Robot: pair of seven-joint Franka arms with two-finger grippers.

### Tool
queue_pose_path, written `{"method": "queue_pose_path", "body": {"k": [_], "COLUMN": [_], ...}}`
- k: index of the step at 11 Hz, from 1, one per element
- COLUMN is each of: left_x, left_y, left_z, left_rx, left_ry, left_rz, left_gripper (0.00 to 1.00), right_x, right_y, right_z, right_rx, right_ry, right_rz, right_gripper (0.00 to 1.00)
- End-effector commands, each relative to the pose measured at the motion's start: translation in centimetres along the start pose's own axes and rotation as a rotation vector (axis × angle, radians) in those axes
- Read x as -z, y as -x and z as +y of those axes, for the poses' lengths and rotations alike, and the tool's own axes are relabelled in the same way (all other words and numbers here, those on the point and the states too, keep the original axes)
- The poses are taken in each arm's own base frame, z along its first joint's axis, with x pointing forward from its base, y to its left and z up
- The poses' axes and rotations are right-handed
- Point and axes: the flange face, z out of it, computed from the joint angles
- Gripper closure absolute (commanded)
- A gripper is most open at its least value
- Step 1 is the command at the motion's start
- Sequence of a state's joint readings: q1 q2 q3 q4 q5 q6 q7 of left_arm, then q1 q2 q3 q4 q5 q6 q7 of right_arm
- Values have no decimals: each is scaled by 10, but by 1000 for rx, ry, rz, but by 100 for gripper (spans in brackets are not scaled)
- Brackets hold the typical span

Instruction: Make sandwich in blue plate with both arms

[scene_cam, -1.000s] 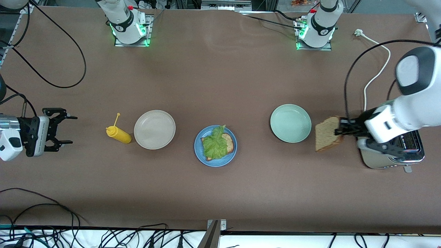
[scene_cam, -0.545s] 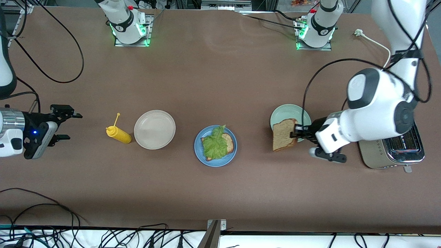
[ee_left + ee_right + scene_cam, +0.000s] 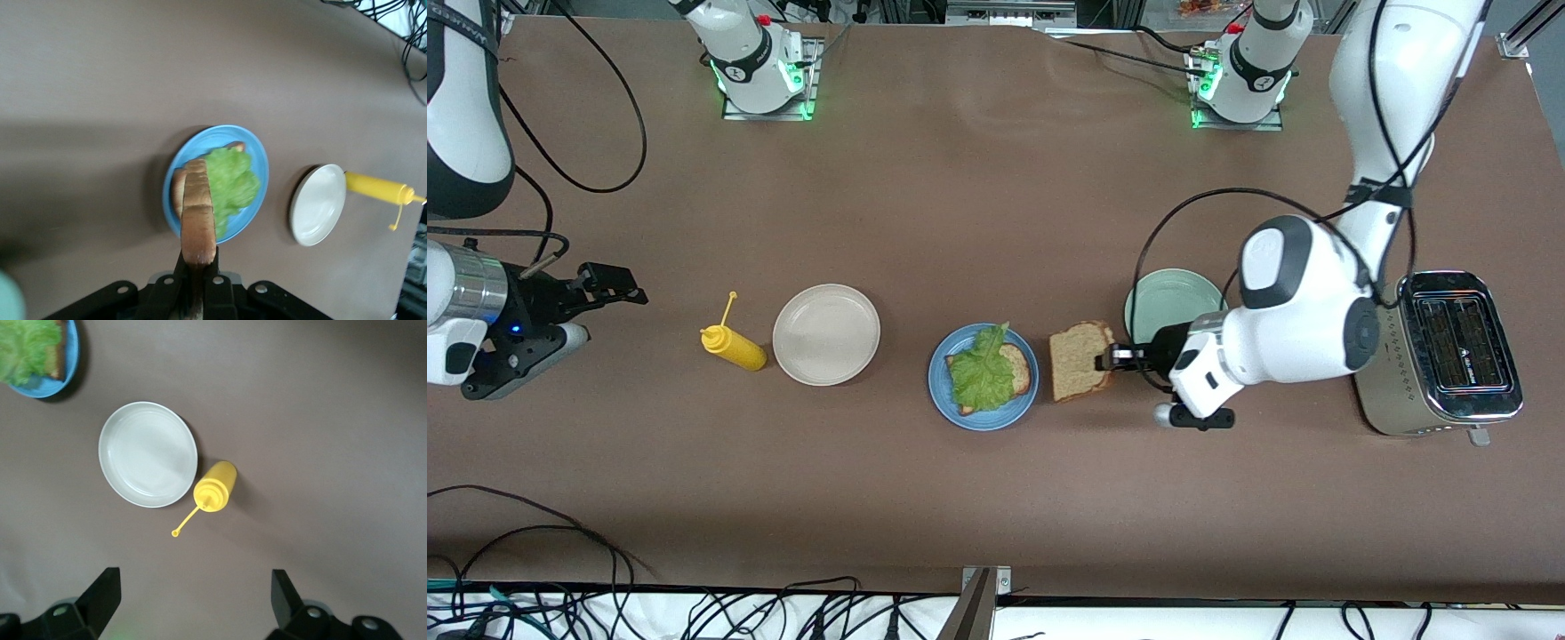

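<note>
Step in hand: carrying the top slice to the plate. Left gripper (image 3: 1110,358) clamped on one edge of a slice of brown bread (image 3: 1080,360), held at a slant, up in the air over bare table just beside the blue plate (image 3: 940,387), at the side toward the left arm's end. Pale green plate (image 3: 1169,298) sits under the left arm's wrist; toaster (image 3: 1449,356) well apart from the gripper, at the left arm's end. In the left wrist view the slice (image 3: 198,213) projects straight out from the shut fingers, with the blue plate (image 3: 175,177) just ahead of its free edge. On that plate: a bottom slice (image 3: 1016,366) with a lettuce leaf (image 3: 983,373) covering most of it; sandwich judged short of its top only. Right gripper (image 3: 596,293) waits, jaws spread wide and empty, over the table at the right arm's end; ahead of it lie the upright yellow squeeze bottle (image 3: 215,487) and then the beige plate (image 3: 147,453). Next move, as I judge it: carry the slice over the lettuce, tip it flat, lower, then let go. Risk: slice landing askew, or dragging the leaf off.
</note>
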State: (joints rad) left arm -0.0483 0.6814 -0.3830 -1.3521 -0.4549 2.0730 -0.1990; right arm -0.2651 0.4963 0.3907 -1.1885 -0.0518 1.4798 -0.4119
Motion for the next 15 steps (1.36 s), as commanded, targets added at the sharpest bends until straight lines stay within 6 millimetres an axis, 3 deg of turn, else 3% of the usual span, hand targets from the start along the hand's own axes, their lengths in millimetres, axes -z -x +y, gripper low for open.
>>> {"method": "queue_pose_path", "body": {"k": [1,2,5,7,10,12,13,14,15], "left_x": [-45,-59,-104,-128,-143,-151,-152,-154,-154], "left_y": [-3,-1,5,9,12,10,9,8,8], "left_z": [32,38,49,47,45,41,39,37,38], "left_rx": [103,127,184,185,185,192,194,198,196], "left_ry": [114,130,180,179,176,183,185,186,187], "left_rz": [35,44,51,47,34,55,59,63,62], "left_gripper": [100,100,100,100,100,91,79,50,8], "right_x": [13,16,27,26,24,33,40,44,48], "right_y": [9,14,39,56,76,82,85,89,94], "right_z": [-9,-7,-27,-33,-37,-50,-51,-50,-48], "right_rx": [-112,-143,-172,-173,-254,-375,-370,-361,-364], "right_ry": [67,66,70,65,76,138,148,146,144], "right_rz": [-23,-19,-17,-10,-11,-22,-14,-14,-20], "right_gripper": [0,0,0,0,0,0,0,0,0]}}
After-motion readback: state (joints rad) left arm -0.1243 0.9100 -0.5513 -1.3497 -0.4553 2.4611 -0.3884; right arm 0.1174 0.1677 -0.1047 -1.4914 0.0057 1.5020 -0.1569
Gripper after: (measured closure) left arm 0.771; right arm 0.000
